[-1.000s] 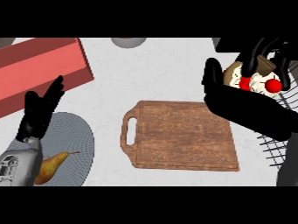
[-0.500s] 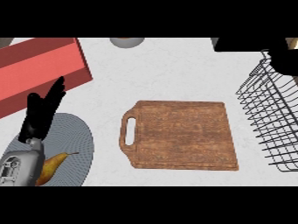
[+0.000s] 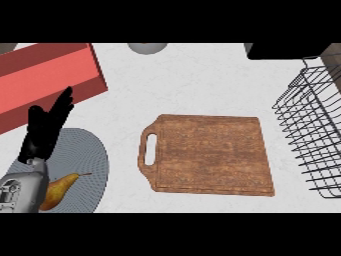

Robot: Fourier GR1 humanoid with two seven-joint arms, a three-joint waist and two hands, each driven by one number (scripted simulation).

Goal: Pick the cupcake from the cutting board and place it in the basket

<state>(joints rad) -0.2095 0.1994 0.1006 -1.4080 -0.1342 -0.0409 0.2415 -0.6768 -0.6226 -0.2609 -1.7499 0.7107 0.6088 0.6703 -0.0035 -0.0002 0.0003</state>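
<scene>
One hand shows: the left hand (image 3: 46,131) rests over the grey plate (image 3: 92,155) by the pear (image 3: 61,186), fingers straight, holding nothing. No cupcake lies on the cutting board (image 3: 210,152), nor in the visible part of the wire basket (image 3: 322,125). Placement can't be confirmed; the right hand is out of sight.

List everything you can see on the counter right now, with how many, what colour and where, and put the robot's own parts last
Cutting board: one, brown wood, centre, nothing on it.
Wire basket: one, black, right edge.
Plate: one, grey, lower left.
Pear: one, yellow-orange, on the plate.
Box: one, red, upper left.
Round object: one, grey, top edge, cut off.
Dark object: one, black, top right, unidentifiable.
Cupcake: not visible.
Left hand: one, black, fingers straight, over the plate's left side.
Right hand: not in view.
</scene>
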